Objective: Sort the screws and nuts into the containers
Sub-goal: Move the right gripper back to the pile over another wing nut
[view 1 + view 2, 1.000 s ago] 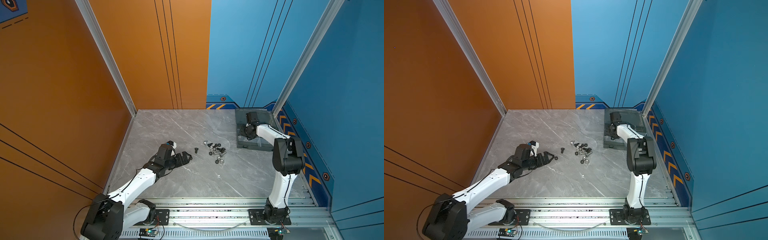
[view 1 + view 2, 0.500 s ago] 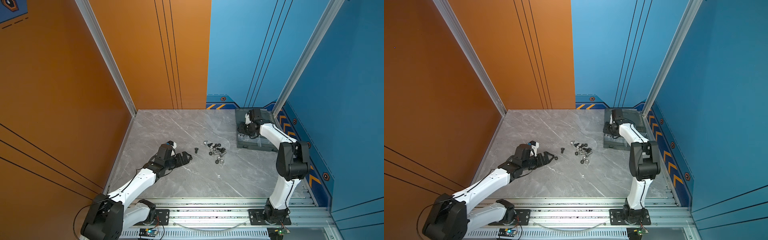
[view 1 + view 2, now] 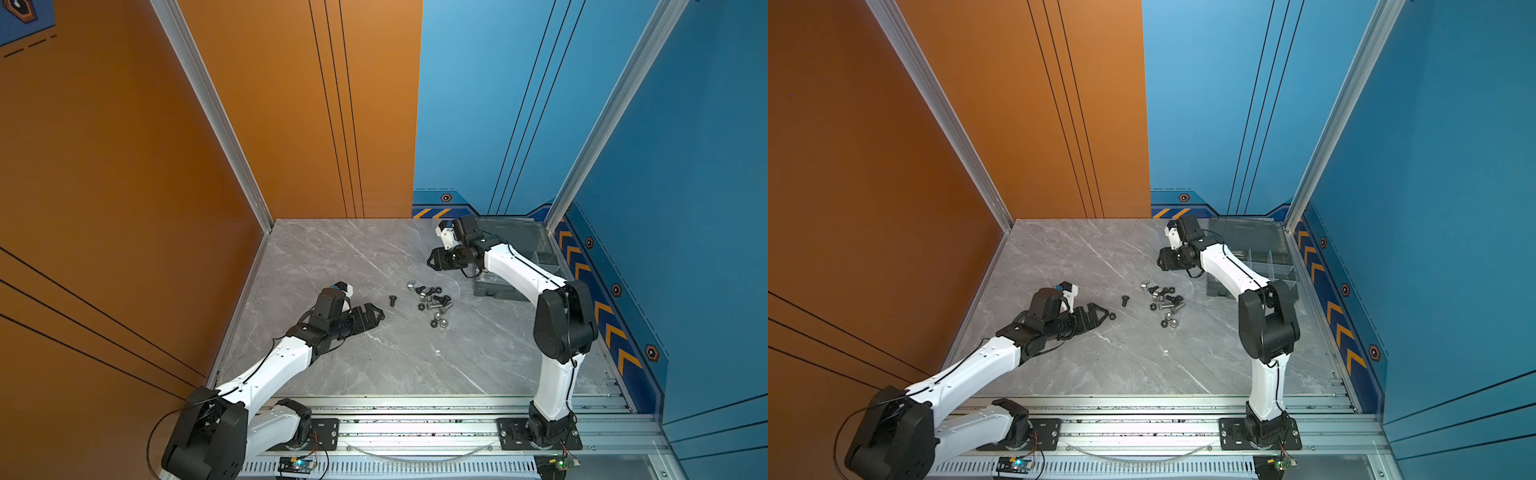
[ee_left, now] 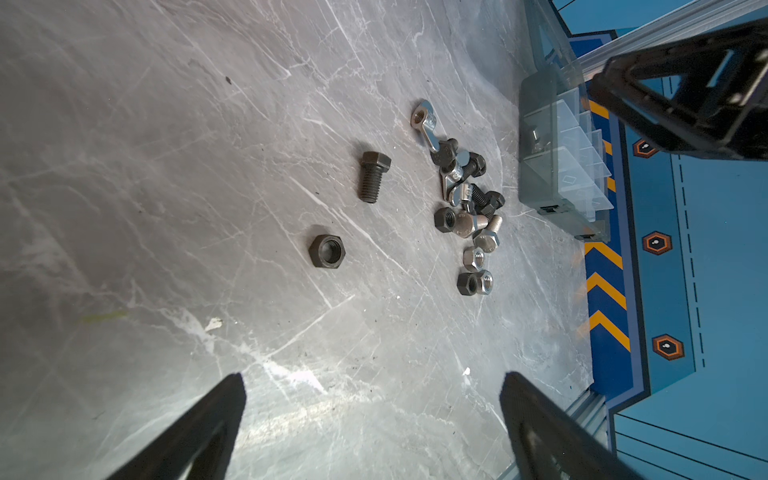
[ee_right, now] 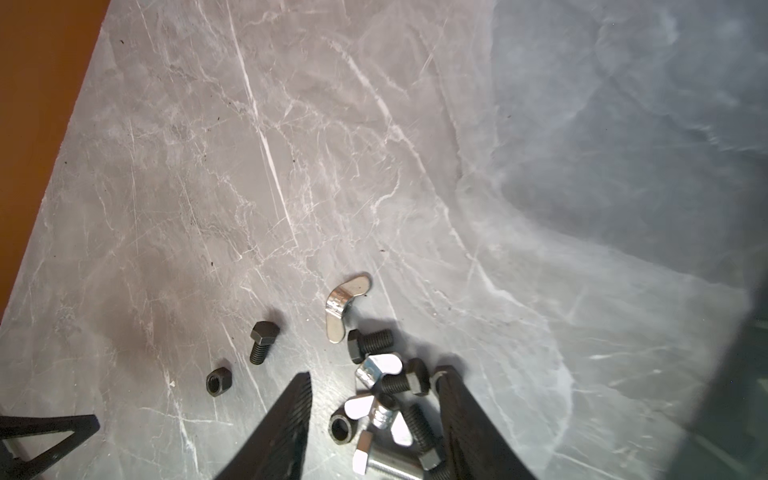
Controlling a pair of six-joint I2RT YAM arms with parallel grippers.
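Observation:
Several black and silver screws and nuts lie in a loose pile (image 3: 432, 301) (image 3: 1165, 303) (image 4: 469, 208) (image 5: 386, 395) mid-table. A lone black screw (image 3: 392, 300) (image 4: 372, 176) and a black nut (image 3: 1112, 316) (image 4: 327, 251) lie left of the pile. The smoky organiser box (image 3: 519, 237) (image 3: 1262, 257) (image 4: 557, 166) stands at the back right. My right gripper (image 3: 432, 259) (image 5: 376, 374) hovers open and empty just left of the box, beyond the pile. My left gripper (image 3: 374, 316) (image 4: 372, 378) rests low, wide open, its tips close to the black nut.
A silver wing nut (image 5: 345, 305) (image 4: 424, 120) lies at the pile's far edge. The orange wall (image 3: 166, 208) bounds the table on the left and the blue wall (image 3: 665, 208) on the right. An aluminium rail (image 3: 415, 415) runs along the front.
My right gripper has swung left from above the organiser box to over the table beside the pile, and its jaws have opened wider. The left arm has stayed still.

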